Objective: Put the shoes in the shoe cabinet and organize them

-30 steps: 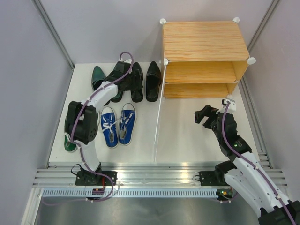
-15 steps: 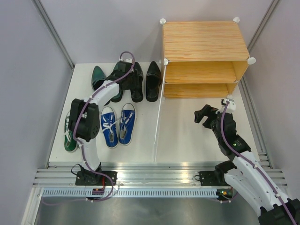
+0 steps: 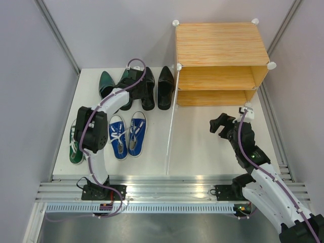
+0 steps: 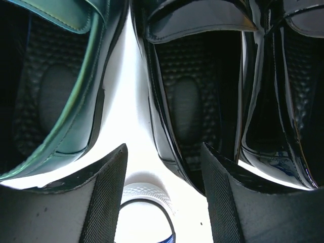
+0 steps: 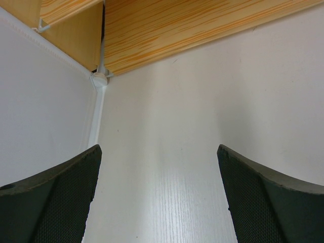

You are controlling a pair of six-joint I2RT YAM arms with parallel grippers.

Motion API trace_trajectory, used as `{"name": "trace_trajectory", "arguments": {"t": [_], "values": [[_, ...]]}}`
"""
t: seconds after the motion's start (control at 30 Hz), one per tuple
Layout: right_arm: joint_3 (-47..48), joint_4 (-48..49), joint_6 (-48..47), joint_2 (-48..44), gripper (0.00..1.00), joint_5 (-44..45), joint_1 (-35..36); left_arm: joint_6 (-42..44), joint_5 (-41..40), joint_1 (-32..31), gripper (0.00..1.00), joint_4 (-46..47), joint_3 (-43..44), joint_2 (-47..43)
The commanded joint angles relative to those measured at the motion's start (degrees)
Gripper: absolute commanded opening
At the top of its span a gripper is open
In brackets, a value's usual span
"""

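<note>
The shoe cabinet (image 3: 223, 50) stands at the back right with both shelves bare; its door panel (image 3: 172, 121) is swung open toward me. The dark green pointed shoes (image 3: 106, 83), black dress shoes (image 3: 165, 87), blue sneakers (image 3: 136, 132) and green white-toed sneakers (image 3: 76, 147) lie on the table to the left. My left gripper (image 3: 134, 83) is open and low over the heels, between a green shoe (image 4: 55, 91) and a black shoe (image 4: 187, 91). It holds nothing. My right gripper (image 3: 218, 124) is open and empty in front of the cabinet (image 5: 202, 25).
The open door panel (image 5: 45, 101) splits the white table (image 3: 202, 147) between the shoes and the cabinet front. A blue sneaker toe (image 4: 147, 212) shows under my left gripper (image 4: 164, 172). Grey walls close in both sides. My left forearm hides part of the green sneakers.
My left arm has come down slightly lower over the shoe heels, and its elbow has shifted, uncovering more of the green sneakers. The right arm has not moved.
</note>
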Motion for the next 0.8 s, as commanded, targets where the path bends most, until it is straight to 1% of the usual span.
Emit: {"name": "trace_trajectory", "arguments": {"t": [0.0,0.13,0.27,0.33,0.37,0.47,0.5,0.57,0.6,0.67,0.77], "values": [[-0.46,2.18,-0.04,-0.1,0.98,-0.56,0.25,-0.91,-2.51,-0.07,0.64,-0.01,0.67,-0.35],[-0.55,2.26,0.05,-0.18,0.98,-0.56,0.16,-1.53,-1.28,0.01,0.63,-0.19,2.43,2.56],[-0.63,2.35,0.13,-0.18,0.98,-0.64,0.25,-1.53,-0.75,-0.07,0.57,-0.1,3.92,4.31],[-0.63,2.35,0.13,-0.18,0.98,-0.64,0.25,-1.53,-0.05,0.02,0.51,-0.19,4.36,5.1],[-0.63,2.53,0.13,-0.18,0.98,-0.56,0.16,-1.44,0.13,-0.07,0.45,-0.1,4.89,5.37],[-0.63,2.53,0.22,-0.18,0.98,-0.64,0.25,-1.27,0.48,0.02,0.36,-0.19,5.77,5.99],[-0.63,2.44,0.13,-0.18,0.98,-0.64,0.25,-1.18,0.57,-0.07,0.27,-0.19,6.03,6.07],[-0.72,2.44,0.13,-0.18,0.98,-0.64,0.25,-1.18,1.27,0.02,0.22,-0.28,6.3,6.07],[-0.72,2.53,0.22,-0.18,0.98,-0.56,0.34,-1.18,1.36,0.02,0.13,-0.19,6.21,5.9],[-0.63,2.44,0.22,-0.27,0.98,-0.56,0.25,-1.44,1.45,0.1,0.02,-0.54,6.21,5.11],[-0.72,2.44,0.13,-0.36,0.98,-0.47,0.25,-2.06,1.53,0.1,0.02,-1.59,7.08,4.15]]}}
